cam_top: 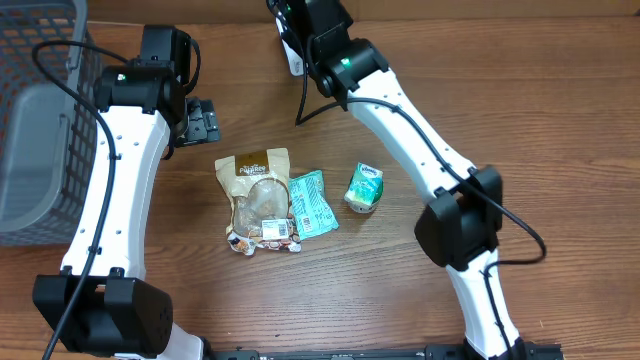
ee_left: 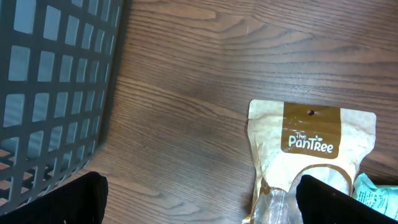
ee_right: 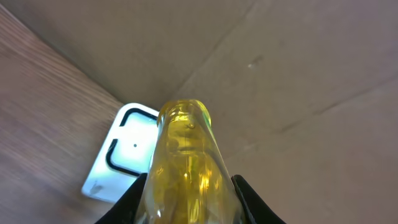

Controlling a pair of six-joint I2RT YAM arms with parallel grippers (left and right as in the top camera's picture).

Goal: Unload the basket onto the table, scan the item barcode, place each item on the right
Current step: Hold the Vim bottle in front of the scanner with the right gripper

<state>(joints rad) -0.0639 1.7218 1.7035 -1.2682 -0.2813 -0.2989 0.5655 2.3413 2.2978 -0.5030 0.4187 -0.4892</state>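
Where the wooden worktop [cam_top: 520, 120] fills the overhead view, a grey mesh basket [cam_top: 40, 130] stands at its left edge; the left arm [cam_top: 120, 190] runs up beside the basket, and the right arm [cam_top: 410, 130] reaches diagonally to the far edge of the worktop. Between the two arms lie three packaged goods. The largest is a tan pouch [cam_top: 258, 195] printed "PanTree", lying flat with its clear window up; a teal packet [cam_top: 314, 203] lies touching the pouch's right side; a small green carton [cam_top: 365, 187] stands just beside the packet, apart from it. The item in hand is a yellow bottle [ee_right: 186, 168], clear and glossy, seen only from the right wrist; the right tool [ee_right: 189, 196] is clamped on it, one black finger [ee_right: 130, 199] on each side. The bottle's end points toward a white plate with a black outline [ee_right: 118, 155], which lies on the worktop at the foot of a brown wall; whether the two touch cannot be told. The left tool [cam_top: 200, 120] hangs above bare wood near the basket; its jaws stand wide apart, holding nothing, with the pouch's top edge just ahead of it.
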